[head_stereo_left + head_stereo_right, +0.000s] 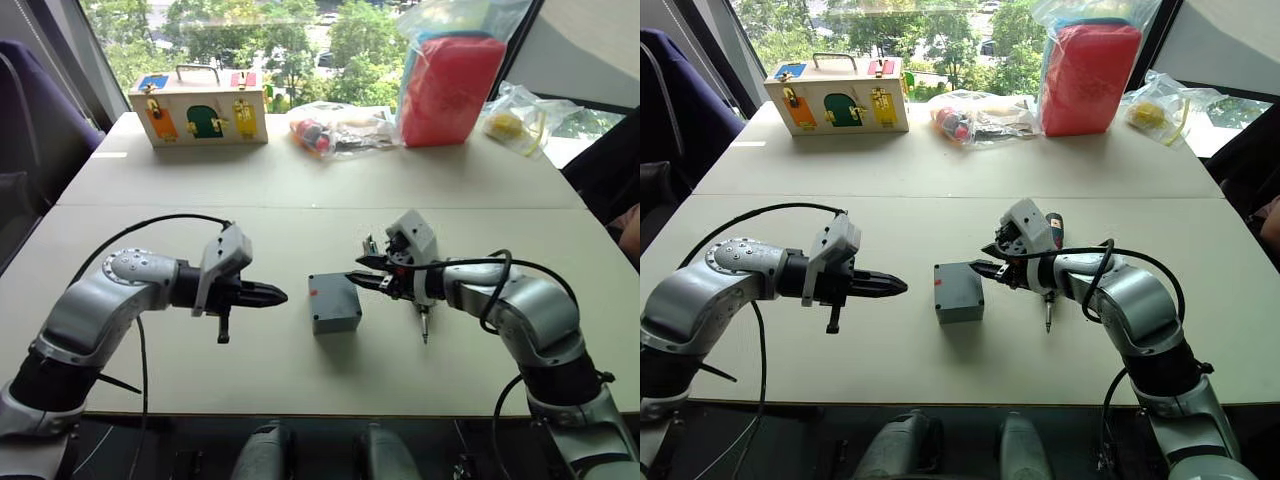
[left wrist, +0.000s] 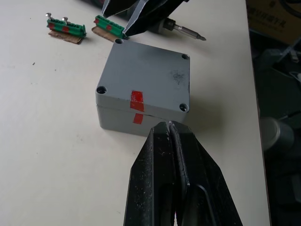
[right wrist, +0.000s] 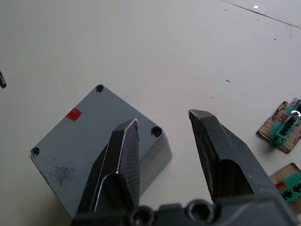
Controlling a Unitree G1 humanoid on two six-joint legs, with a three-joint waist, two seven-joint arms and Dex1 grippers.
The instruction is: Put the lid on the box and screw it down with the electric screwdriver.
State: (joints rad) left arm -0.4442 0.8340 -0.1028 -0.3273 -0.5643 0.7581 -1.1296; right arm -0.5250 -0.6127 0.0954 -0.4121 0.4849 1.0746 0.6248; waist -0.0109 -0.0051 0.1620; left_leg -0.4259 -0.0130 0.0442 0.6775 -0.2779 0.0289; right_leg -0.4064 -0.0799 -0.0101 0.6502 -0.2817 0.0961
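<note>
Between closed left gripper (image 1: 272, 295) & spread right gripper (image 1: 358, 270): lidded box (image 1: 334, 303), untouched.

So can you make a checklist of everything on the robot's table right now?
Surface: pale table, two tops joined.
Job's things: lid on the box, red marks lined up; electric screwdriver lying on the table to the right of the box.
Clutter: green connectors; wooden box, plastic bags at the far edge.
Grippers: left claw shut, beside the box; right claw open at the box's other side.
Cables: black cable looped over the left arm.
Surroundings: window with trees.
</note>
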